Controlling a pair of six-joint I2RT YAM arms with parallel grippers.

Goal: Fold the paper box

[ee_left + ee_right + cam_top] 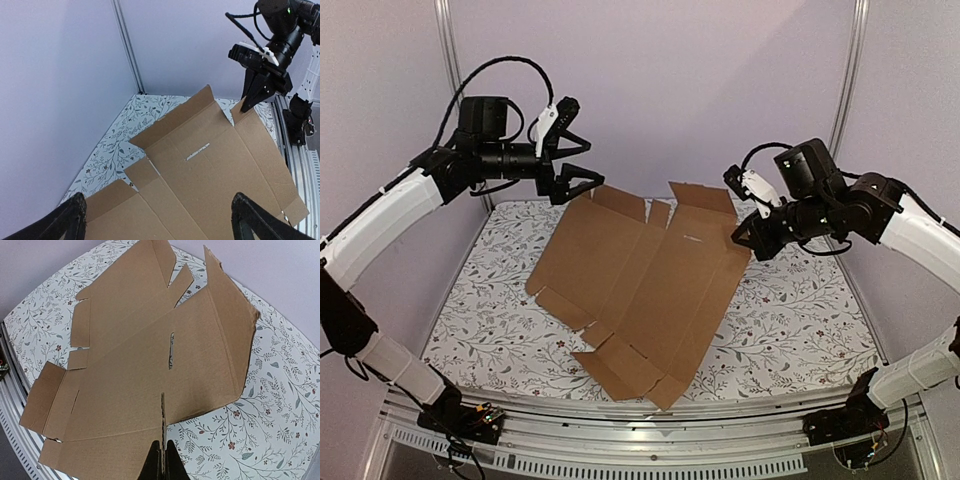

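While the brown corrugated cardboard paper box (640, 290) is held up unfolded over the floral table cover (800, 330), my left gripper (582, 186) gapes wide above its far-left corner and my right gripper (744, 238) pinches its far-right flap.

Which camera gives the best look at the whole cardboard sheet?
The top view: the whole sheet lies in frame. The left wrist view cuts off its near part; the right wrist view shows most, losing top and bottom edges.

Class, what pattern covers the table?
White tablecloth with grey leafy vines and small flowers; best in the right wrist view.
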